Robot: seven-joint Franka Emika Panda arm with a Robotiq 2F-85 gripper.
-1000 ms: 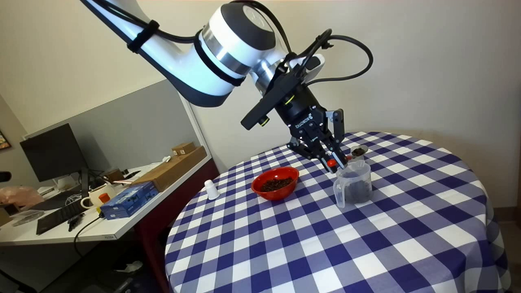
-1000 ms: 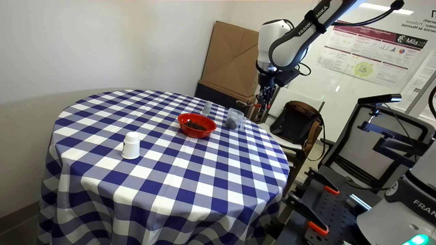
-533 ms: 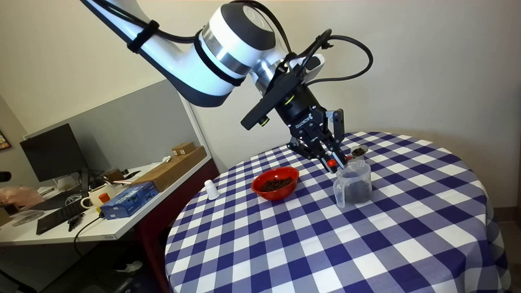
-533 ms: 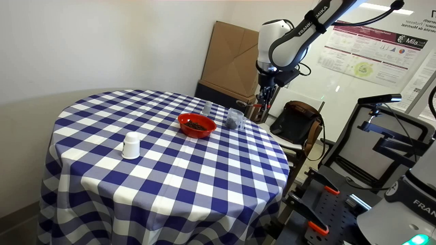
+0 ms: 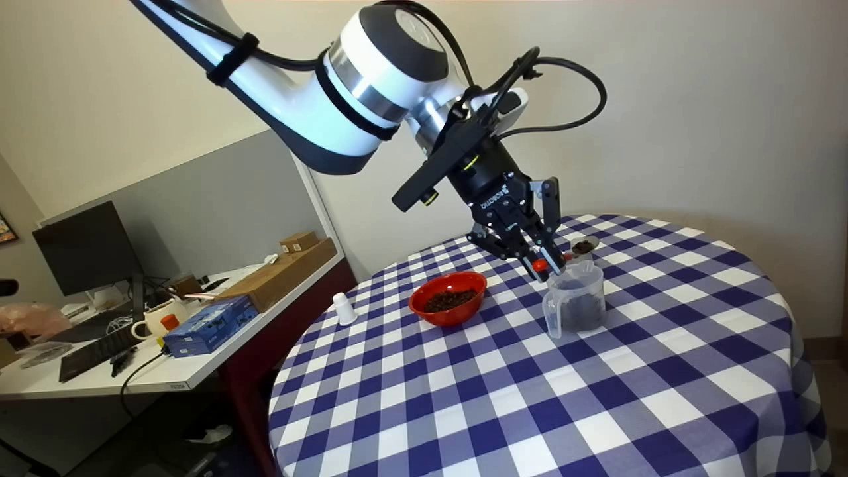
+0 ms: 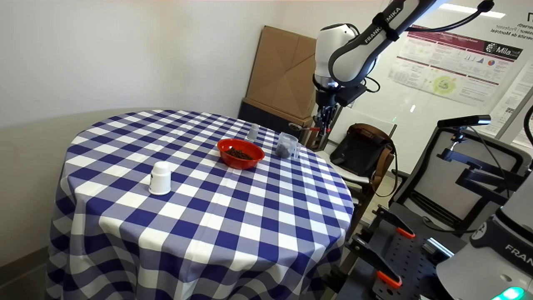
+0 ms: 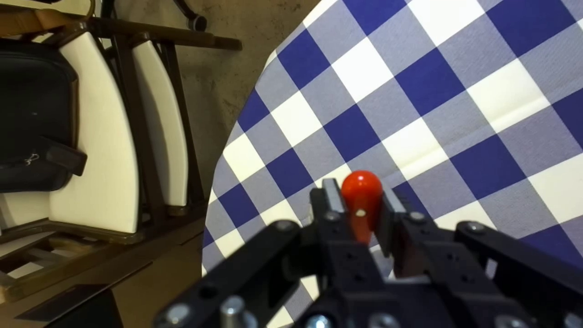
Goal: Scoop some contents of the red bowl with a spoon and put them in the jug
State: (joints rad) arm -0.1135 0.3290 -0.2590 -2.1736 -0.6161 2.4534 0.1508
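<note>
My gripper (image 5: 549, 271) is shut on the red handle of a spoon; in the wrist view the handle's rounded red end (image 7: 361, 184) sits between the fingertips. The spoon's bowl (image 5: 584, 247) carries some dark contents and also shows in an exterior view (image 6: 295, 126). The spoon is held roughly level, above the jug's height. The clear jug (image 5: 576, 301) stands upright on the table just below the gripper; it also shows in an exterior view (image 6: 287, 143), its lower part dark. The red bowl (image 5: 448, 317), with dark brown bits inside, stands apart from the jug, also seen in an exterior view (image 6: 240, 162).
A white bottle (image 6: 160, 179) stands on the checkered tablecloth (image 6: 250, 216), also in an exterior view (image 5: 344, 309). A small clear cup (image 6: 252, 132) stands behind the bowl. A chair with a black bag (image 6: 360, 150) is beyond the table's edge.
</note>
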